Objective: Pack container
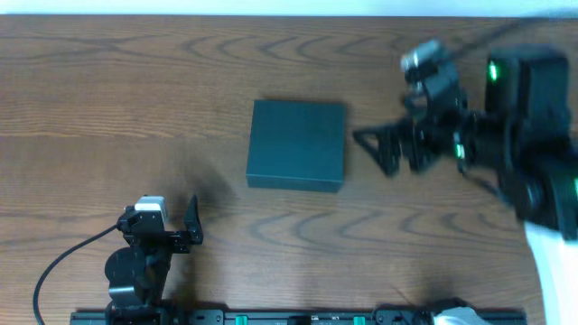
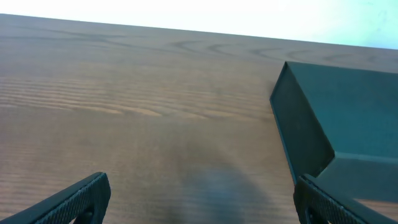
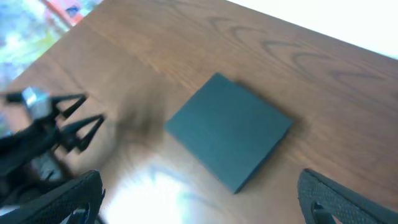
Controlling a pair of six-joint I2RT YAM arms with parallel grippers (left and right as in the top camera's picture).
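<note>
Blue-black container (image 1: 297, 144) lies closed on the counter (image 1: 108, 99), just left of the spread right hand (image 1: 368, 150); the spread left hand (image 1: 168, 227) sits farther off.

The left gripper (image 2: 199, 210) sits low, close to its own base, pointing forward with its jaws spread wide and empty. The right gripper (image 1: 373, 152) (its arm (image 1: 528, 135) blurred in the overhead view) is held high, angled downward, its jaws also wide apart and empty.

We find the right pincer (image 1: 372, 152) blurred at three o'clock overhead; the container (image 2: 354, 106) is cut off at three o'clock in the left wrist view.
</note>
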